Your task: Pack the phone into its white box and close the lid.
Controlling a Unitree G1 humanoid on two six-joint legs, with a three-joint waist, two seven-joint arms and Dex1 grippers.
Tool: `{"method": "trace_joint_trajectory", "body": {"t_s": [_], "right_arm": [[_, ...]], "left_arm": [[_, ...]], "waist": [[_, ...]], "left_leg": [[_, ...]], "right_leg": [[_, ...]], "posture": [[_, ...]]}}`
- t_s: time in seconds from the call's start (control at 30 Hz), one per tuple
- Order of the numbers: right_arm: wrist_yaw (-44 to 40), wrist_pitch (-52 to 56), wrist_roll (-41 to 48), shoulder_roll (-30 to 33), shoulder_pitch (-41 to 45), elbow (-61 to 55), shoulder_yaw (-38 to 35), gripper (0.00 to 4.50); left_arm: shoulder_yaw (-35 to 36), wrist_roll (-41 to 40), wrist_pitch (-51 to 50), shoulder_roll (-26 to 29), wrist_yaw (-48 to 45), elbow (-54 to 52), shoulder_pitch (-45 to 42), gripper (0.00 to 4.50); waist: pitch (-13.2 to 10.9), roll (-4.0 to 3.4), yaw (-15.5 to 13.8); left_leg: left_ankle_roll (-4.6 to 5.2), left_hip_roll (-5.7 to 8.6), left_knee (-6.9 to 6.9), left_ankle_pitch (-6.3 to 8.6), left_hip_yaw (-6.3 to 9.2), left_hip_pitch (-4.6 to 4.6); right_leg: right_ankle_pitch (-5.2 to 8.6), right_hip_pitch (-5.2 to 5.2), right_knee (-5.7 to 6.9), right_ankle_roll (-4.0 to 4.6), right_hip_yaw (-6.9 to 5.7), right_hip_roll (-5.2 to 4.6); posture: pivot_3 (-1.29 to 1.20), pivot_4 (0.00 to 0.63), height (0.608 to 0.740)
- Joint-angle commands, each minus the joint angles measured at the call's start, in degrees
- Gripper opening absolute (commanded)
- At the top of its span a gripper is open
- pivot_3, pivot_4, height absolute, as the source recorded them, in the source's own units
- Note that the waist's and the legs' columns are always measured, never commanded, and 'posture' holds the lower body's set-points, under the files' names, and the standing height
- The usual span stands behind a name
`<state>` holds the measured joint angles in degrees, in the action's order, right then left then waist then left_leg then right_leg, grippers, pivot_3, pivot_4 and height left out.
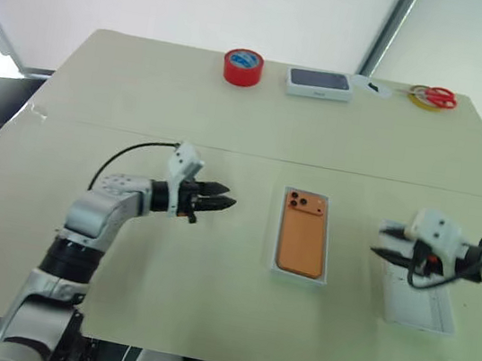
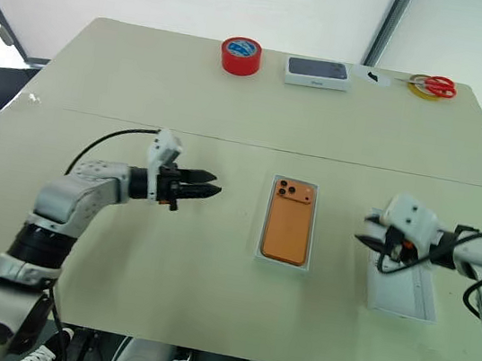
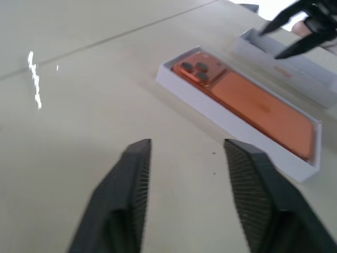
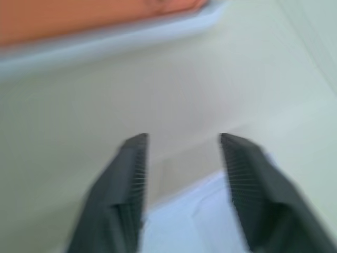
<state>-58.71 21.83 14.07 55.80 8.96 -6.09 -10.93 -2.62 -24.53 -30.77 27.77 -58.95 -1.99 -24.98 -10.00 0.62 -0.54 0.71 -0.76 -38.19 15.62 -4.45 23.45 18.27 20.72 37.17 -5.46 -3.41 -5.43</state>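
With the phone (image 1: pixel 303 235) seated in the white box (image 1: pixel 277 257), I hold both grippers (image 1: pixel 217 202) (image 1: pixel 385 241) empty and partly open, right above the lid (image 1: pixel 422 307).

The head views are bright and evenly lit; soft daylight comes through the pale translucent wall at the top of the frame. Shadows on the table (image 1: pixel 211 258) are faint and short. The upper left edge is overexposed to plain white. The left wrist view is fairly sharp near its fingers (image 3: pixel 131 179), with a thin white streak of glare at the left of the frame; the phone (image 3: pixel 247 105) is slightly soft toward the right. The right wrist view is strongly blurred: the white box (image 4: pixel 105 50) is smeared along the top and the lid (image 4: pixel 195 226) is a soft pale patch at the bottom.
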Motion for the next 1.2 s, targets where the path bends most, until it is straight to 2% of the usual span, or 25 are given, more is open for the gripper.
{"method": "trace_joint_trajectory", "body": {"t_s": [0.03, 0.13, 0.27, 0.53, 0.7, 0.97, 1.13, 1.17, 1.2], "right_arm": [[8.57, 7.62, -0.13, -1.96, -0.4, -6.72, -3.97, 4.35], [16.32, 19.27, -0.19, -4.3, -2.72, -12.13, -7.26, 4.35], [21.74, 38.06, 2.69, -6.95, -8.57, -23.38, -11.15, 4.35], [24.11, 68.46, 9.79, -8.49, -7.53, -36.57, -15.76, 4.35], [25.28, 70.67, 16.6, -3.74, -6.75, -34.28, -13.61, 4.35], [34.16, 70.67, 27.36, -2.64, 1.21, -24.78, -8.88, 4.35], [40.44, 70.67, 33.57, -2.45, 2.11, -21.4, -6.95, 4.35], [41.98, 70.67, 34.81, -2.6, 1.93, -20.76, -6.92, 3.82], [43.55, 70.67, 36.25, -2.81, 1.68, -20.1, -7.07, 3.5]], "left_arm": [[3.8, -0.05, 11.98, 3.87, -5.86, -2.8, 4.88, 3.28], [6.39, -0.94, 18.17, 5.89, -8.97, -1.88, 7.89, 3.28], [9.29, -2.85, 24.11, 6.48, -11.91, -0.65, 9.66, 3.28], [8.85, -4.57, 26.93, 8.42, -17.71, -1.66, 12.14, 3.28], [7.81, -4.06, 28.91, 8.63, -19.69, -1.47, 12.0, 3.28], [6.84, -7.28, 24.54, 9.81, -21.42, -5.87, 15.06, 3.28], [6.75, -7.57, 24.46, 9.86, -20.16, -8.94, 17.55, 3.28], [6.73, -7.59, 24.32, 9.84, -19.9, -9.21, 17.73, 3.28], [6.76, -7.61, 24.26, 9.82, -19.69, -9.5, 17.88, 3.28]], "waist": [[-0.02, -0.07, 0.02], [-0.02, -0.07, -0.35], [0.0, -0.11, -0.26], [0.05, -0.4, 1.23], [0.04, -0.43, 1.23], [0.04, -0.41, 1.44], [0.04, -0.41, 1.19], [0.05, -0.38, 1.2], [0.06, -0.37, 1.19]], "left_leg": [[0.0, 0.0, 0.02, 0.0, 0.0, 0.0], [0.0, 0.02, 0.03, 0.01, -0.02, 0.02], [0.05, 0.06, 0.04, 0.07, 0.02, 0.07], [0.37, 0.04, 0.21, 0.24, -0.04, 0.11], [0.51, 0.07, 0.21, 0.32, -0.05, 0.13], [0.52, 0.07, 0.21, 0.32, -0.09, 0.21], [0.53, 0.06, 0.19, 0.32, -0.09, 0.25], [0.53, 0.07, 0.16, 0.32, -0.09, 0.25], [0.53, 0.07, 0.14, 0.32, -0.09, 0.25]], "right_leg": [[0.0, 0.01, -0.02, 0.0, 0.0, -0.01], [0.0, 0.04, -0.04, 0.02, 0.01, -0.09], [0.0, 0.06, -0.05, 0.04, 0.01, -0.19], [0.0, 0.24, -0.04, 0.05, 0.07, -0.16], [0.0, 0.25, -0.05, 0.05, 0.08, -0.19], [0.0, 0.35, -0.05, 0.04, 0.1, -0.16], [0.0, 0.37, -0.04, 0.04, 0.09, -0.16], [0.0, 0.35, -0.03, 0.04, 0.1, -0.17], [-0.01, 0.34, -0.03, 0.04, 0.1, -0.17]], "posture": [[0.0, 0.15, 0.73], [0.0, 0.15, 0.73], [0.0, 0.15, 0.73], [0.0, 0.15, 0.73], [0.0, 0.15, 0.73], [0.0, 0.15, 0.73], [0.0, 0.15, 0.73], [0.0, 0.15, 0.73], [0.0, 0.15, 0.73]]}}
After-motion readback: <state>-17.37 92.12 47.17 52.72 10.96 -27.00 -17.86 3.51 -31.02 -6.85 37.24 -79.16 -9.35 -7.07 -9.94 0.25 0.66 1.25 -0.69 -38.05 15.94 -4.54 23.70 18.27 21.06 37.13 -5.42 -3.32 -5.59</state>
